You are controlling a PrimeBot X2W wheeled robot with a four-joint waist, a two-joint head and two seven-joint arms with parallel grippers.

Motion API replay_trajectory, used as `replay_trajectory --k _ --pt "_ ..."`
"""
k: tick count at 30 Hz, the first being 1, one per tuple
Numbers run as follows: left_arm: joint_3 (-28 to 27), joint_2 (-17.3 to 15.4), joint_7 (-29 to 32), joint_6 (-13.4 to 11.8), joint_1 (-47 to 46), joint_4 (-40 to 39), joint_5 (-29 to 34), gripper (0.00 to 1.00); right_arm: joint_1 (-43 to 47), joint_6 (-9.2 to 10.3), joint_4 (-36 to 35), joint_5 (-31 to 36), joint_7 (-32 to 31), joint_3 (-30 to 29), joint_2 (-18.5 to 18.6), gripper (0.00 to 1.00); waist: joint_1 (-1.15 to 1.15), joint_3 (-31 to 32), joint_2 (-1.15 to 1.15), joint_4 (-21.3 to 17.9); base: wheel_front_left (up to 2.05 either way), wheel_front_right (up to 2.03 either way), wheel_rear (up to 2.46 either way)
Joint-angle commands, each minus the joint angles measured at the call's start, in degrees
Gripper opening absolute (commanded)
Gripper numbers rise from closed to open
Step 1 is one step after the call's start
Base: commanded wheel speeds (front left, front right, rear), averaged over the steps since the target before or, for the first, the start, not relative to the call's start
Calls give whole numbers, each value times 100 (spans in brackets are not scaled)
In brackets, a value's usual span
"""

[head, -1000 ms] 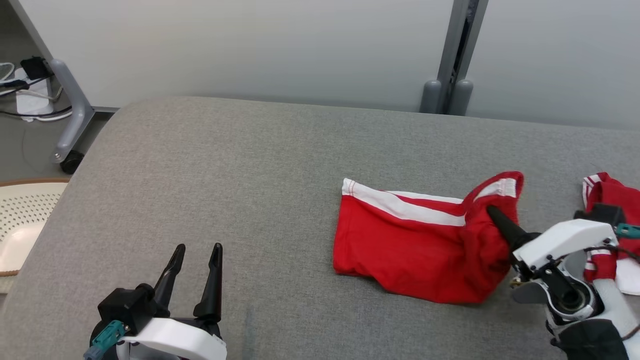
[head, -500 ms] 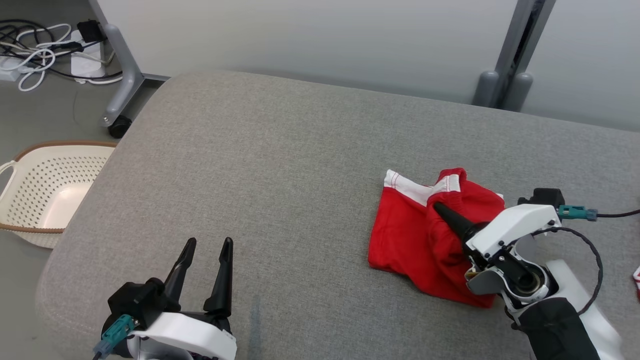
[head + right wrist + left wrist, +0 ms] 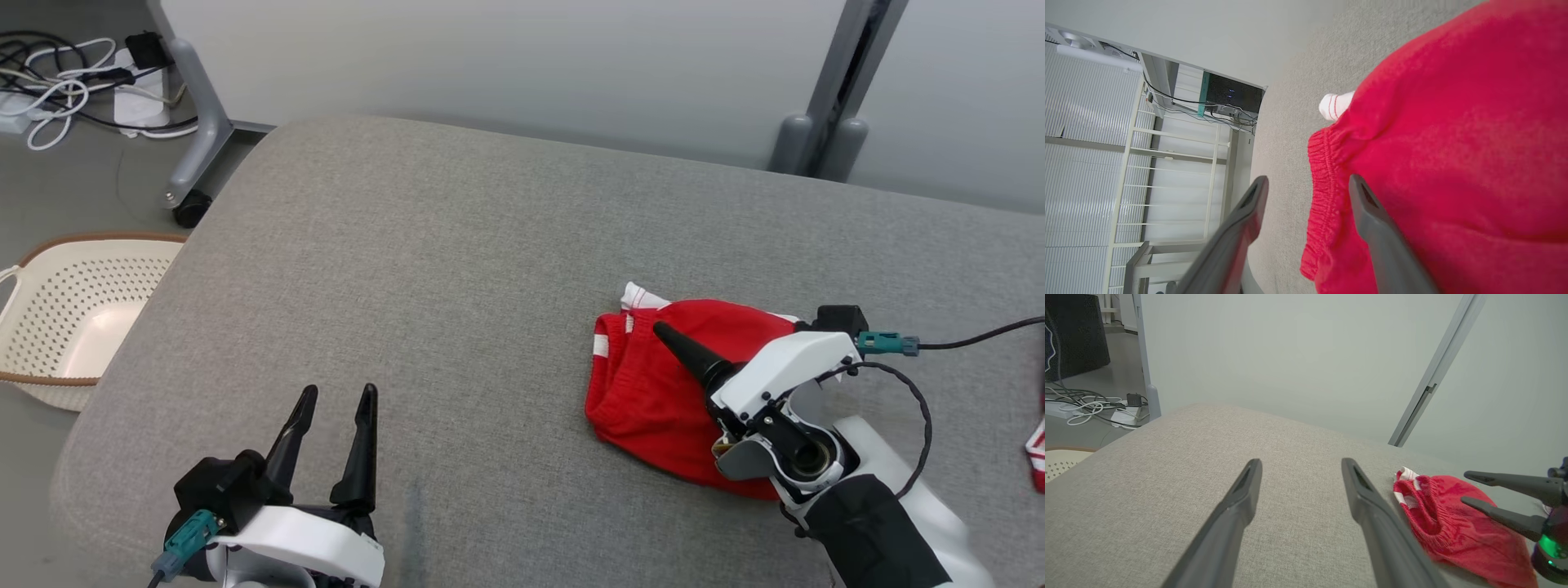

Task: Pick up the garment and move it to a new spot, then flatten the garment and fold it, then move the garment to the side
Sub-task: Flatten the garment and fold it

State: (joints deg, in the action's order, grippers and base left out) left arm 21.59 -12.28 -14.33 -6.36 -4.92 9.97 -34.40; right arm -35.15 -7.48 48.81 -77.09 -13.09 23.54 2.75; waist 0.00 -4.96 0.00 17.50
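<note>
Now the red shorts with white side stripes lie folded over on the right part of the grey fabric-covered table, nearer its front edge than its far one. A small white corner pokes out at their far left. The right end effector is over the shorts and points left across them, its two dark fingers spread apart. In the right wrist view the elastic waistband runs between the fingers, and neither finger pinches the cloth. The left end effector is well apart from the shorts at the near left of the table, fingers spread and holding nothing. A perforated cream basket stands on the floor to the left.
</note>
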Motion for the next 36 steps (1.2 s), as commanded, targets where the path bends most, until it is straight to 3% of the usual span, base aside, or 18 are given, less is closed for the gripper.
replay_trajectory --k 1,6,17,22,28,36 --pt "-15 -38 -26 -4 -36 -8 4 100 -57 -3 -67 -57 83 61 34 100 0 61 0 -115 0 0 0" --pt "-34 -69 -33 -48 51 -59 10 100 65 -3 -535 -1 351 77 134 100 0 182 0 -380 0 0 0" --pt "-112 -114 -54 -136 106 -291 81 100 818 -2 -2134 997 1291 -201 1334 100 0 278 0 -789 0 0 0" --pt "-195 -124 -69 -178 195 -337 111 100 1316 -2 -2731 1721 1740 -390 1646 100 0 333 0 -914 0 0 0" --pt "-274 -93 -77 -174 242 -409 151 100 2164 -2 -3319 3113 2320 -1083 1572 100 0 380 0 -1075 0 0 0" --pt "-469 -56 -85 -200 392 -522 286 100 3315 -2 -4310 5137 2462 -2236 712 100 0 430 0 -1245 0 0 0"
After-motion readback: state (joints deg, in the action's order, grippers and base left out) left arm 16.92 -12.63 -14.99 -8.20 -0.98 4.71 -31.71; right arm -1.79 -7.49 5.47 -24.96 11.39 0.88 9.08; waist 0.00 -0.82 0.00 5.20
